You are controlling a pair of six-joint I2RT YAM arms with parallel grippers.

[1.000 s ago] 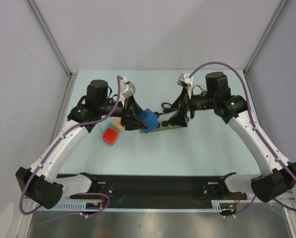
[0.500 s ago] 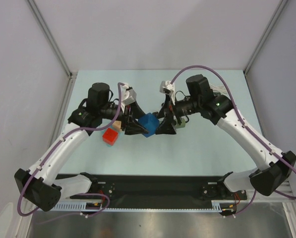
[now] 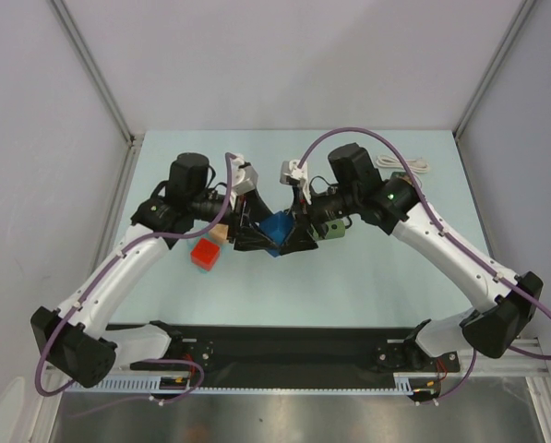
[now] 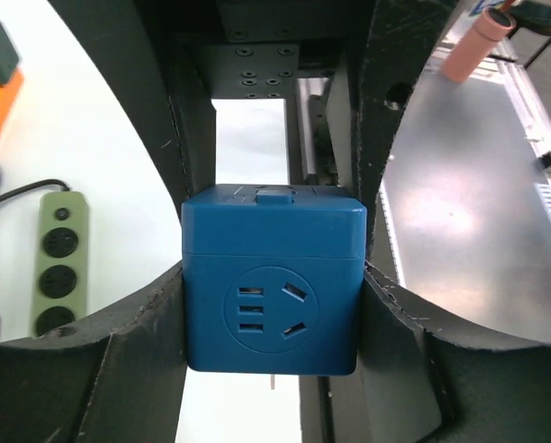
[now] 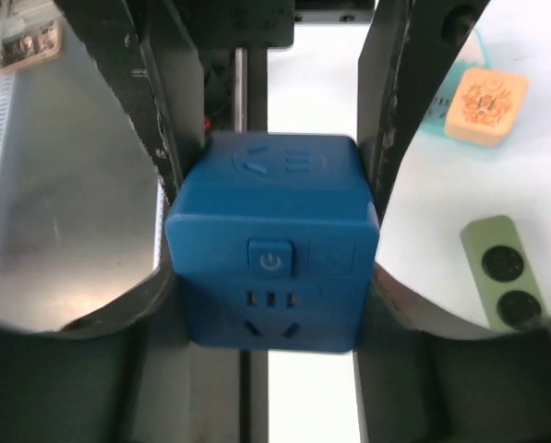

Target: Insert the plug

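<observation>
Green power strip [image 4: 61,263] near blue cube [image 4: 273,277]

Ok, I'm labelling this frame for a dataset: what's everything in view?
cube socket: one, blue, mid-table, clamped between both grippers
power strip: one, green, on the table just right of the cube socket, partly hidden
block: one, red, on the table left of the cube socket
small block: one, tan, beside the red one, farther back
cable: one, white, bunched at the table's far right
table: one, pale blue-green
mounting rail: one, black, along the near edge
left gripper: one, black, shut on the cube socket
right gripper: one, black, shut on the cube socket from the opposite side
</observation>
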